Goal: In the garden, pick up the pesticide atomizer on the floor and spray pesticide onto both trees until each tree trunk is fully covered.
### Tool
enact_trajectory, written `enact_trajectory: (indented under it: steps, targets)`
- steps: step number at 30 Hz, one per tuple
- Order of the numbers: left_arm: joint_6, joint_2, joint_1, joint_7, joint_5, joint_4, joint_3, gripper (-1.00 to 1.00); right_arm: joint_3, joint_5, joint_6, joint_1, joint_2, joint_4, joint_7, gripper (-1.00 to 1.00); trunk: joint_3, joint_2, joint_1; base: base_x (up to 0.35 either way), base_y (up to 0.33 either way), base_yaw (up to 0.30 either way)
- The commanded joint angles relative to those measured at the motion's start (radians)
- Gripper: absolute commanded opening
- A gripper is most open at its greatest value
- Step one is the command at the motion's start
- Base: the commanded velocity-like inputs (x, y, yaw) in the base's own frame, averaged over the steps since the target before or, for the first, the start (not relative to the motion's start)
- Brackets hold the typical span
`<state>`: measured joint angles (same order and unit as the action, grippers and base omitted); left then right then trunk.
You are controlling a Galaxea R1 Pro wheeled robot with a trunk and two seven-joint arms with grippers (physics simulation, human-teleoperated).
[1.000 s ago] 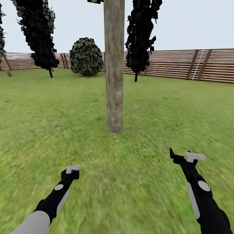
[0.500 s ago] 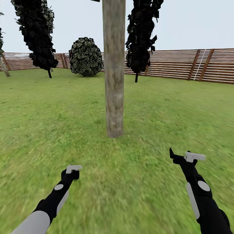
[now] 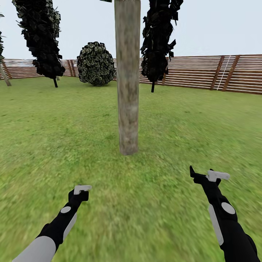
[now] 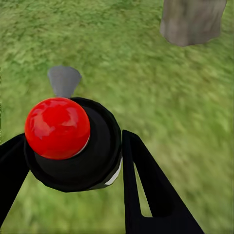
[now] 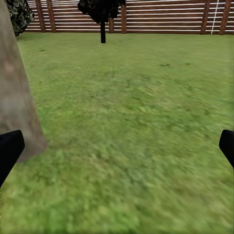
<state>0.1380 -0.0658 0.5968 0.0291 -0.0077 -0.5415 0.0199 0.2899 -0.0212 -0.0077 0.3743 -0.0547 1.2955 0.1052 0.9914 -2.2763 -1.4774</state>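
Between the left gripper's [image 4: 97,161] fingers [image 4: 146,195], closed on its black body, sits the red-capped atomizer [image 4: 73,141], probably light, rigid and smooth, best held mid-barrel below the nozzle; right gripper [image 3: 203,174] spread wide and empty, trunk [image 3: 128,91] near ahead.

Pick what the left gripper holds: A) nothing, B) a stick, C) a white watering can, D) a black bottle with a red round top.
D: in the left wrist view the left gripper has its fingers around the pesticide atomizer, black with a red round top.
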Motion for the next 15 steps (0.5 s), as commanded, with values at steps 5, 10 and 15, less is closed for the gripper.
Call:
enact_trajectory:
  steps: [5, 10, 15]
  targets:
    - [0.0, 0.0, 0.0, -0.001, 0.003, 0.003, 0.0, -1.0, -0.003, 0.001, 0.0, 0.0, 0.002, -0.008, 0.0, 1.0, -0.016, 0.035, 0.019, 0.0, 0.0, 0.0]
    - [0.001, 0.002, 0.0, -0.001, 0.003, 0.004, 0.0, -1.0, -0.024, -0.002, 0.002, 0.0, 0.004, -0.007, -0.001, 1.0, -0.031, 0.07, 0.038, 0.0, 0.0, 0.0]
    - [0.005, 0.003, -0.001, -0.003, 0.002, 0.001, 0.0, -1.0, -0.13, -0.001, 0.007, 0.0, 0.003, 0.031, -0.002, 1.0, -0.031, 0.07, 0.038, 0.0, 0.0, 0.0]
